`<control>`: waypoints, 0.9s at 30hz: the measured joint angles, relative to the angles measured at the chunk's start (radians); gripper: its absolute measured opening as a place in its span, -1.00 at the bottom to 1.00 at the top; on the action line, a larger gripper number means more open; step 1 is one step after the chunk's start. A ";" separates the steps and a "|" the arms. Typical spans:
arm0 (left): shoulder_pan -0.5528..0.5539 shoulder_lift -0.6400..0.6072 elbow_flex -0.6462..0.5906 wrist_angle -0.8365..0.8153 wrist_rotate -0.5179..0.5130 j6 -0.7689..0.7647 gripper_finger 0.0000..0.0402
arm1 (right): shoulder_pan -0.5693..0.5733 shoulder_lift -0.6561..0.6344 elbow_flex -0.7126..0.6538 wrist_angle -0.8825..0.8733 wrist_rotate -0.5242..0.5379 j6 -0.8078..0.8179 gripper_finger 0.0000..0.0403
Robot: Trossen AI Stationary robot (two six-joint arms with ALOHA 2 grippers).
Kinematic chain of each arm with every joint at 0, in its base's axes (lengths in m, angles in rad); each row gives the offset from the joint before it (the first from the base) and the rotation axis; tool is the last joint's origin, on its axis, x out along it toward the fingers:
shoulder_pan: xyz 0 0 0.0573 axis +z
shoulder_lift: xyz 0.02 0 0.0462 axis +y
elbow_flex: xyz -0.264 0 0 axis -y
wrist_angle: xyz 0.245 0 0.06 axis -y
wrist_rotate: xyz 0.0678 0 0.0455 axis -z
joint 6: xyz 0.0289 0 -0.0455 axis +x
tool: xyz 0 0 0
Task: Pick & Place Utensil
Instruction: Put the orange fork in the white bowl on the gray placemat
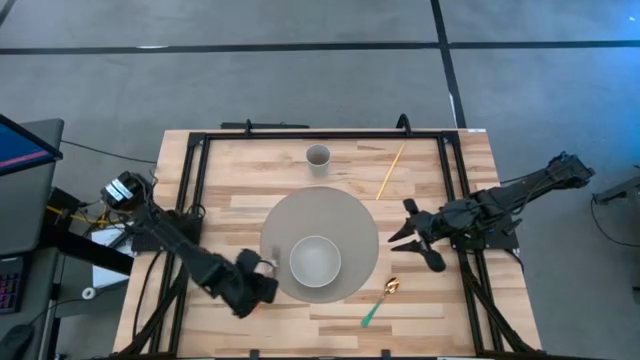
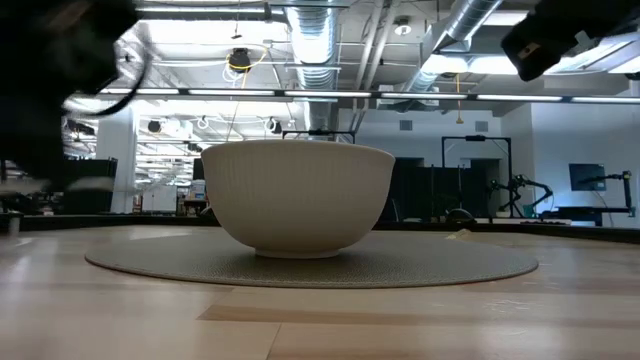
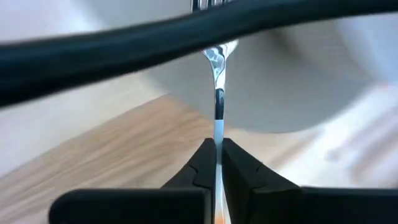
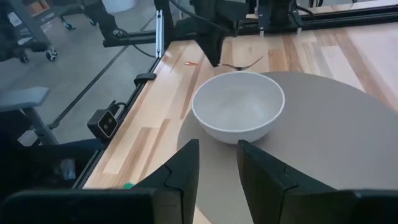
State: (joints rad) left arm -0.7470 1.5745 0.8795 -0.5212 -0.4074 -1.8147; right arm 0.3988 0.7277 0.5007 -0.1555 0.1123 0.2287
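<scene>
A silver fork (image 3: 217, 93) sits in my shut left gripper (image 3: 217, 155), just left of the white bowl (image 1: 315, 261). The bowl rests on a round grey mat (image 1: 345, 215). In the right wrist view the left gripper (image 4: 208, 40) hangs beyond the bowl (image 4: 238, 106), and the fork (image 4: 244, 64) pokes out sideways at the mat's edge. A spoon (image 1: 380, 302) with a gold bowl and a green handle lies flat on the table near the mat's near right edge. My right gripper (image 1: 408, 236) hovers open at the mat's right edge. My left gripper pinches the fork's thin handle (image 3: 217, 134) between its two fingers. The fork runs straight on beyond the fingertips, with its tines (image 3: 208, 5) over the grey mat toward the bowl. Whether the fork is clear of the table cannot be seen.
A small grey cup (image 1: 318, 156) stands at the table's far side, and a wooden stick (image 1: 391, 170) lies to its right. Black rails (image 1: 300, 135) frame the table. A black cable (image 3: 186, 34) crosses the left wrist view. In the low view, the bowl (image 2: 297, 195) fills the middle.
</scene>
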 joint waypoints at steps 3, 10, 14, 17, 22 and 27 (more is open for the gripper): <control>0.065 -0.001 0.091 0.007 0.004 0.159 -0.94 | 0.000 0.031 0.000 0.009 0.000 0.000 -0.49; 0.150 -0.046 0.250 0.009 0.139 0.347 -0.94 | -0.001 0.103 0.001 0.026 -0.002 -0.001 -0.49; 0.263 -0.063 0.259 0.004 0.384 0.299 -0.94 | -0.001 0.113 0.041 0.034 -0.003 0.000 -0.49; 0.369 -0.060 0.259 0.003 0.595 0.284 -0.93 | -0.001 0.108 0.071 0.034 -0.003 -0.001 -0.49; 0.524 -0.060 0.252 0.000 0.770 0.280 -0.93 | -0.001 0.109 0.082 0.017 -0.007 0.000 -0.49; 0.588 -0.052 0.252 0.002 0.856 0.236 -0.93 | 0.000 0.111 0.082 -0.045 -0.007 0.000 -0.49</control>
State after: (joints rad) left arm -0.1591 1.5230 1.1316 -0.5193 0.4487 -1.5791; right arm 0.3985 0.8383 0.5831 -0.2005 0.1051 0.2291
